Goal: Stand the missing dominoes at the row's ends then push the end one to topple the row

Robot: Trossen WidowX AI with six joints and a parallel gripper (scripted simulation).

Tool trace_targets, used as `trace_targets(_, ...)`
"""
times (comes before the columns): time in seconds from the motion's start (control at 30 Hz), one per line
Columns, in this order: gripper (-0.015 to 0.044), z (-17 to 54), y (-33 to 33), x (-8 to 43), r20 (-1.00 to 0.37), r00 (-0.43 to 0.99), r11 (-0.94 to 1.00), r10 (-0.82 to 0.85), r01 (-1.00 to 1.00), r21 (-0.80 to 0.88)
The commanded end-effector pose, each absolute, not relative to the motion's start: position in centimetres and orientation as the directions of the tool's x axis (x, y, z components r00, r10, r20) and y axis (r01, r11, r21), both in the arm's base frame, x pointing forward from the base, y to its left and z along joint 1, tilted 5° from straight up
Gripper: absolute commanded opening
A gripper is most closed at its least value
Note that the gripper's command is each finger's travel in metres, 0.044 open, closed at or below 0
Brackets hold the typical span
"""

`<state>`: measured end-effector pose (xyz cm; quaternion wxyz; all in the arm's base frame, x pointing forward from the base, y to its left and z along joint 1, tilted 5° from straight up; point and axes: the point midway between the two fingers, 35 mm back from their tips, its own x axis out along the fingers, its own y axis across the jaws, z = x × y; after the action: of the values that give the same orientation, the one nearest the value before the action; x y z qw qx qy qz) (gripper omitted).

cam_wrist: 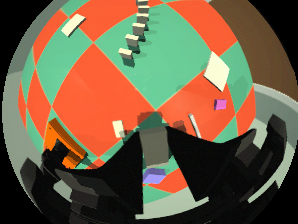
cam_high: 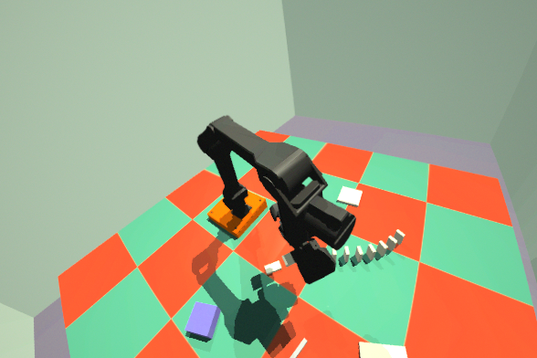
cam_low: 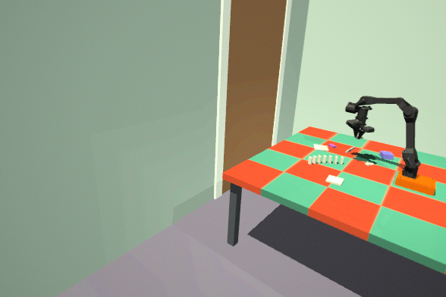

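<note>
Several cream dominoes stand upright in a slightly curved row [cam_high: 371, 251] [cam_low: 325, 159] [cam_wrist: 139, 29]; in the top view the arm overlaps its near end. My gripper [cam_low: 357, 137] [cam_wrist: 152, 133] is shut on a domino [cam_wrist: 155, 146], whose broad face shows between the fingertips in the wrist view. It is held well above the table, off the row's end nearer the robot base. In the top view the held domino [cam_high: 288, 259] shows beside the dark gripper body. Another domino [cam_high: 273, 267] [cam_low: 369, 164] [cam_wrist: 118, 129] lies on the table, between the gripper's position and the base.
A violet block [cam_high: 203, 320] [cam_low: 387, 155] [cam_wrist: 154, 176], a thin white stick [cam_high: 299, 348] [cam_wrist: 194, 126], a cream tile [cam_high: 383, 351] [cam_low: 321, 147] [cam_wrist: 217, 71], a white tile [cam_high: 350, 195] [cam_low: 334, 179] [cam_wrist: 73, 25] and a small pink block [cam_low: 332, 145] [cam_wrist: 220, 104] lie around the row.
</note>
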<state>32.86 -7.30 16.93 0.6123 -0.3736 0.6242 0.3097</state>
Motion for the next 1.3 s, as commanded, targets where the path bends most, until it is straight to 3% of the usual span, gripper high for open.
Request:
trace_targets(0.0, 0.0107, 17.4, -8.5, 34.3, -0.996, 0.025, 0.618, -0.091, -0.783, -0.076)
trace_targets(0.27, 0.0107, 17.8, -12.6, 38.5, -0.995, 0.028, 0.853, -0.095, -0.513, -0.096)
trace_targets(0.53, 0.0107, 17.7, -12.7, 38.7, -0.995, 0.039, 0.86, -0.088, -0.501, -0.096)
trace_targets(1.27, 0.0107, 14.3, -14.5, 42.9, -0.914, 0.391, 0.933, 0.109, -0.357, -0.042)
